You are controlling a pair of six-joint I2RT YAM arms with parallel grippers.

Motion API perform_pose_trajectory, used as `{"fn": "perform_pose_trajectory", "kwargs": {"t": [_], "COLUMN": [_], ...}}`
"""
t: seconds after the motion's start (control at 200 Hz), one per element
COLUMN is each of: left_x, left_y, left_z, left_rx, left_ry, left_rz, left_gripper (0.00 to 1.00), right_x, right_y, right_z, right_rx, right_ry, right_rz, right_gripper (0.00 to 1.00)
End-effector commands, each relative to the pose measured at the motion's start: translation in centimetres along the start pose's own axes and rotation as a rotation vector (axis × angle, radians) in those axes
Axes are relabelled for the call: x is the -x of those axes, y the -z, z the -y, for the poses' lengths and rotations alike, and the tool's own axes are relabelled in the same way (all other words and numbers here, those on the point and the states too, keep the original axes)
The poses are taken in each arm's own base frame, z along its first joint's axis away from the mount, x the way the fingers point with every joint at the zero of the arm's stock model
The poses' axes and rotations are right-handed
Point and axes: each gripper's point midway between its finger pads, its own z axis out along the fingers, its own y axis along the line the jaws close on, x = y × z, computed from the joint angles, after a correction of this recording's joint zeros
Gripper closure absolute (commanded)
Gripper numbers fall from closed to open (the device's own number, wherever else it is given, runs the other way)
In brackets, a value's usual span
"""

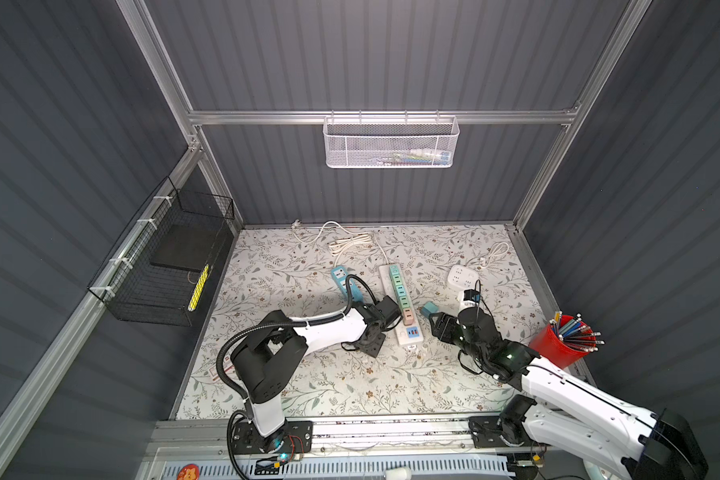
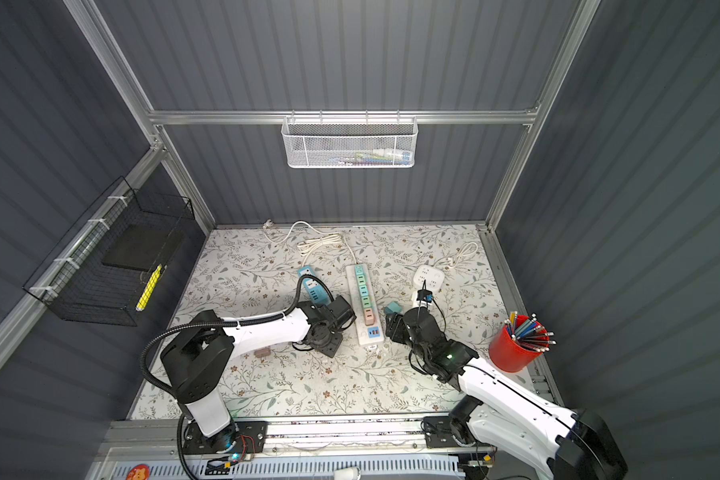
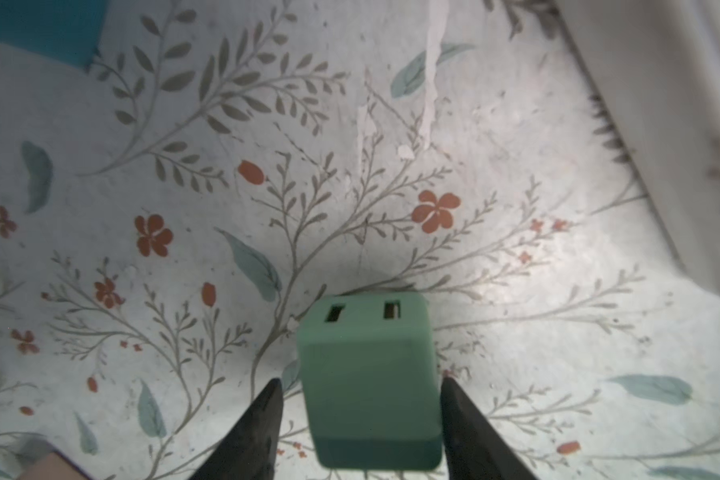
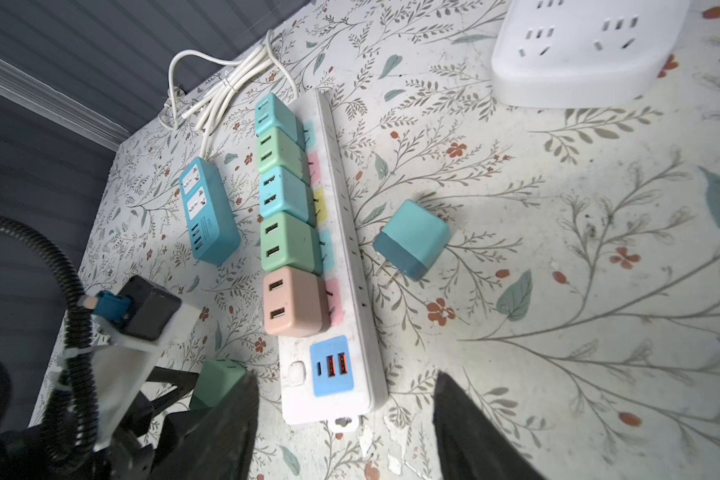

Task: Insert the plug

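Green and cube-shaped, the plug [image 3: 368, 374] lies on the flowered surface [image 3: 142, 124] just beside the near end of the white power strip [image 4: 348, 249]. Its two USB openings are visible to the left wrist camera. The left fingers [image 3: 262, 424] bracket it. One sits close against its side and a sliver of surface shows at the other, so I cannot tell whether they pinch it yet. The right fingers [image 4: 474, 428] stand well apart, holding nothing, near the strip's switch end. Five plugs fill one row of the strip, and a teal plug [image 4: 412, 239] lies on its side across from it.

The step in hand looks like the pick-up. Next comes a firm squeeze and a lift. The darker prong end seems to point back toward the wrist, though no prongs show, so the plug will likely need turning before it meets a free socket.
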Motion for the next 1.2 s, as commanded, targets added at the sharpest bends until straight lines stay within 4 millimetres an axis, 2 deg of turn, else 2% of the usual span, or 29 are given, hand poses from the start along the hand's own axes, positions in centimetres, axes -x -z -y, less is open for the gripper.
{"fn": "perform_pose_trajectory", "kwargs": {"t": [0.0, 0.125, 0.21, 0.315, 0.46, 0.56, 0.68, 0.745, 0.79, 0.901, 1.086, 1.111, 1.196], "left_x": [0.3, 0.1, 0.0, 0.8, 4.3, 6.2, 6.3, 6.2, 6.0, 5.6, 5.6, 5.6, 5.7], "left_y": [-0.3, -0.6, -0.7, 0.6, 5.3, 9.3, 13.0, 14.2, 14.2, 14.2, 14.9, 14.9, 15.0], "left_z": [0.4, -0.2, -0.4, -0.3, -0.2, 1.4, 4.3, 4.9, 5.1, 5.8, 6.1, 6.2, 6.2], "left_rx": [-0.012, 0.017, 0.022, -0.003, -0.054, -0.138, -0.287, -0.318, -0.331, -0.361, -0.381, -0.382, -0.381], "left_ry": [-0.004, 0.013, 0.018, 0.008, 0.021, -0.029, -0.156, -0.182, -0.199, -0.227, -0.241, -0.243, -0.247], "left_rz": [-0.009, -0.002, 0.012, 0.072, 0.332, 0.54, 0.747, 0.824, 0.843, 0.844, 0.852, 0.853, 0.851], "left_gripper": [0.46, 0.54, 0.66, 0.76, 0.81, 0.78, 0.79, 0.87, 0.89, 0.88, 0.9, 0.9, 0.9], "right_x": [1.0, 1.4, 1.5, 1.6, 1.6, 1.6, 0.6, -0.1, 0.0, -0.4, -0.9, -2.0, -2.6], "right_y": [0.0, -0.2, -0.5, -0.7, -0.7, -0.5, -0.1, -0.1, 0.0, 0.4, 1.2, 0.8, 0.9], "right_z": [-0.9, -1.7, -2.0, -2.5, -3.1, -4.4, -7.7, -8.7, -9.1, -10.4, -12.4, -12.6, -13.1], "right_rx": [0.019, 0.039, 0.043, 0.052, 0.053, 0.104, 0.245, 0.277, 0.297, 0.369, 0.5, 0.514, 0.543], "right_ry": [-0.004, 0.01, 0.019, 0.041, 0.099, 0.148, 0.242, 0.28, 0.284, 0.267, 0.236, 0.237, 0.244], "right_rz": [0.025, 0.025, 0.022, 0.013, -0.02, -0.049, -0.15, -0.216, -0.219, -0.236, -0.26, -0.31, -0.339], "right_gripper": [0.33, 0.33, 0.32, 0.32, 0.33, 0.34, 0.35, 0.4, 0.47, 0.57, 0.56, 0.55, 0.52]}}
